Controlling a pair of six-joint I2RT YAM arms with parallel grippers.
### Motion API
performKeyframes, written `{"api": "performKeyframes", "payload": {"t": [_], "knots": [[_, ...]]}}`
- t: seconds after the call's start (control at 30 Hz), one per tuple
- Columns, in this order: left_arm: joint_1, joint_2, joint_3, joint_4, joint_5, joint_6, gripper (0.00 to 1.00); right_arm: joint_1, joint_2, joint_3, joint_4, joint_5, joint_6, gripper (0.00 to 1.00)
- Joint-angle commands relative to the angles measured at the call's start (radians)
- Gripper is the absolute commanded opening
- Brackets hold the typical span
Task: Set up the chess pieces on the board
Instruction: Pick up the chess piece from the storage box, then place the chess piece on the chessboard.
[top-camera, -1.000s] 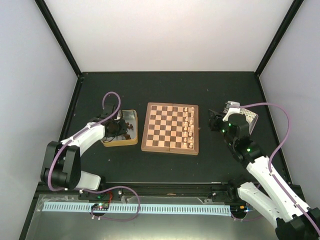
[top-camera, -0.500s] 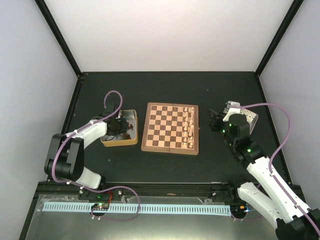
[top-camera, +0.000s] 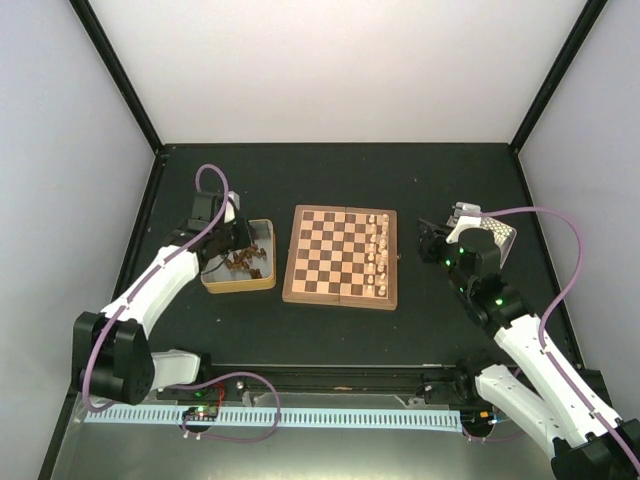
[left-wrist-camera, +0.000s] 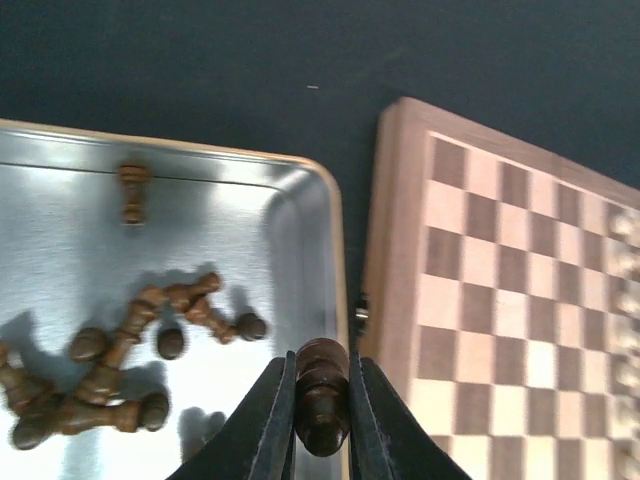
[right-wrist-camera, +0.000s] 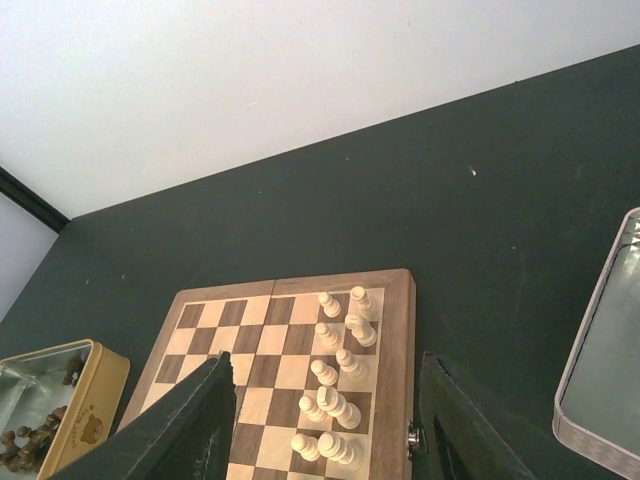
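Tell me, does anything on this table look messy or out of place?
Yes. The dark chess pieces lie toppled in a heap inside the tin, none on the chessboard yet. The cream pieces stand crowded along one edge in uneven rows. The left pincer grips one dark piece.

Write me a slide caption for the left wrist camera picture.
Left gripper shut on a dark chess piece over the tin rim, beside the board.

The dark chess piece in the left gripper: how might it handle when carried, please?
The dark chess piece looks like turned wood, so probably stiff and light. Its rounded body might pivot between the narrow fingers. Laid down, it may roll.
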Motion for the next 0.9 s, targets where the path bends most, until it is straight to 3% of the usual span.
{"api": "performKeyframes", "payload": {"t": [0.0,0.07,0.43,0.87], "knots": [[-0.031,-0.01,0.055,0.014,0.198,0.025,0.1,0.005,-0.006,0.002,0.022,-0.014,0.018,0.52],[-0.066,0.003,0.069,0.024,0.215,0.018,0.11,0.005,-0.007,0.001,0.021,-0.016,0.02,0.52],[-0.298,0.177,0.177,-0.039,-0.038,-0.012,0.11,0.004,-0.016,-0.014,0.015,-0.012,0.03,0.52],[-0.363,0.334,0.172,0.013,-0.129,0.031,0.11,0.005,-0.027,-0.036,0.047,-0.038,0.026,0.52]]}}
